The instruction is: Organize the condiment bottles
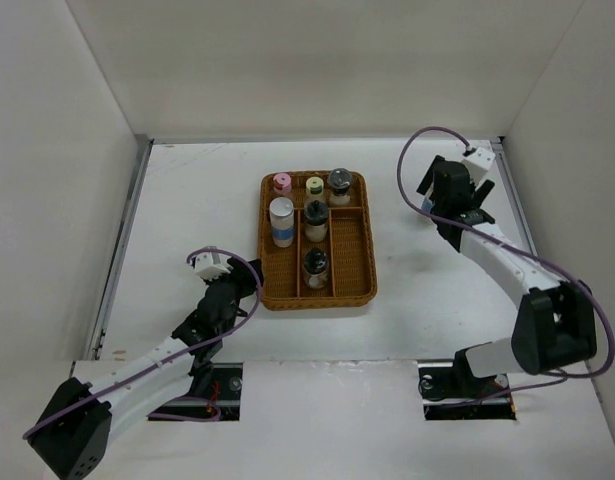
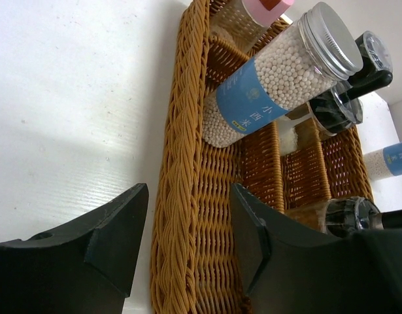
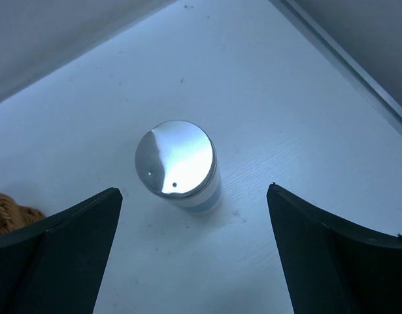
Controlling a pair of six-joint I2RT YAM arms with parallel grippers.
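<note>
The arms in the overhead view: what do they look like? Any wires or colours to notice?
The left arm and right arm have white tube links between chunky black joints. A thin purple cable loops loosely along each. Each wrist carries a small white block. The fingers are matte black, broad wedges.

chinese characters on one blue label

the clear cylinder of white beads with a silver screw lid point(image 2: 287, 65), ahead of and above the left gripper's point(image 2: 189, 196) jaws, wears a blue paper band point(image 2: 248, 99) printed in white "小西米", with a small yellow mark too tiny to read; a second blue-banded cylinder point(image 2: 393, 161), right of those jaws, has print too fine to read.
</note>
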